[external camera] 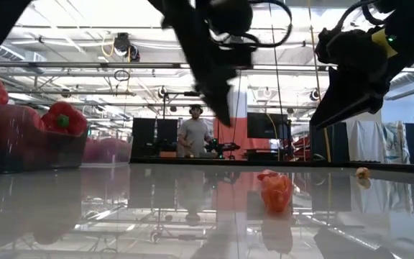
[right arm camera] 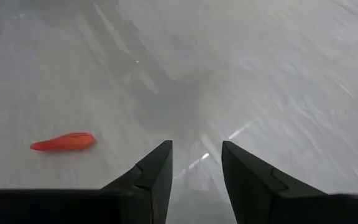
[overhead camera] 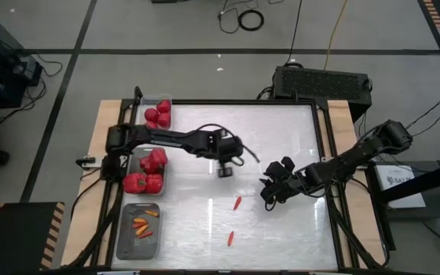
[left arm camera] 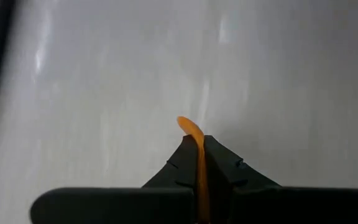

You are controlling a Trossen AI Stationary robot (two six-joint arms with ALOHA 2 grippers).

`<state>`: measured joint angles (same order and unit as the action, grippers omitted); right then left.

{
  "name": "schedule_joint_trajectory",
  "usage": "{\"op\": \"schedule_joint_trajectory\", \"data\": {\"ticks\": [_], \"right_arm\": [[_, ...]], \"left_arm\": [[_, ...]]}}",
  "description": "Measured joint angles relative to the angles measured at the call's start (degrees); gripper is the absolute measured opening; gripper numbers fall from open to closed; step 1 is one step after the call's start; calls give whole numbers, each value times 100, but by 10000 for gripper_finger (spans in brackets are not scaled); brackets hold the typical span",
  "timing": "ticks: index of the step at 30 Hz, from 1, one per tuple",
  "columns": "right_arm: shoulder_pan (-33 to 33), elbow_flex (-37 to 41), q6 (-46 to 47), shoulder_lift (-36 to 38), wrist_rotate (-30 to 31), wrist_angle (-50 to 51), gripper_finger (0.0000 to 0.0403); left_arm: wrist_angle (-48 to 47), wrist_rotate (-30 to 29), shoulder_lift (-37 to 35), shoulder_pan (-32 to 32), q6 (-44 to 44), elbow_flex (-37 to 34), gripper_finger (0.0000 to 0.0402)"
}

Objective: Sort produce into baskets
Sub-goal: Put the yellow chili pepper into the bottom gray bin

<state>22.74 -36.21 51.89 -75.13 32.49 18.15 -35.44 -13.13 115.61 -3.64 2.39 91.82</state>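
Your left gripper [left arm camera: 199, 163] has its jaws clamped on a slim orange chili [left arm camera: 194, 140]. The chili's long axis runs straight along the line where the jaws meet, and its curved tip pokes out just past the jaw tips, above the white surface [overhead camera: 281, 221]. It looks thin, smooth and bright orange, hardly wider than the seam that pinches it.

Your right gripper [right arm camera: 196, 163] hangs over the surface with its jaws parted and nothing between them. A second chili [right arm camera: 63, 142] lies flat on the surface off to one side of those jaws, apart from them, its long axis running across their line; it is orange-red, blunt at the end nearer the jaws and tapering to a point at the far end.

From above, a third chili [overhead camera: 231, 238] lies on the surface, well apart from both sets of jaws.
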Motion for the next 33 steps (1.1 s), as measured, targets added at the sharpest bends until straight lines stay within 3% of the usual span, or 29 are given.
{"op": "schedule_joint_trajectory", "data": {"ticks": [6,9,14,20,26,33], "right_arm": [[83,-1,213,-3,-4,-84,130],[146,-4,345,0,-4,-249,130],[266,-3,381,-2,-298,-724,130],[469,0,333,-2,-553,-1471,130],[900,0,557,-2,-459,-1926,130],[1445,0,596,-2,453,-2234,130]], "left_arm": [[-2034,48,-662,483,-361,-153,12],[-2820,472,-983,854,-629,-482,14],[-3147,1145,-1722,1776,-1428,-1179,23],[-3211,1195,-2468,3275,-3577,-1722,25],[-3271,218,-2957,4954,-5698,-1723,27],[-3546,-942,-2862,6330,-7608,-1719,28]]}}
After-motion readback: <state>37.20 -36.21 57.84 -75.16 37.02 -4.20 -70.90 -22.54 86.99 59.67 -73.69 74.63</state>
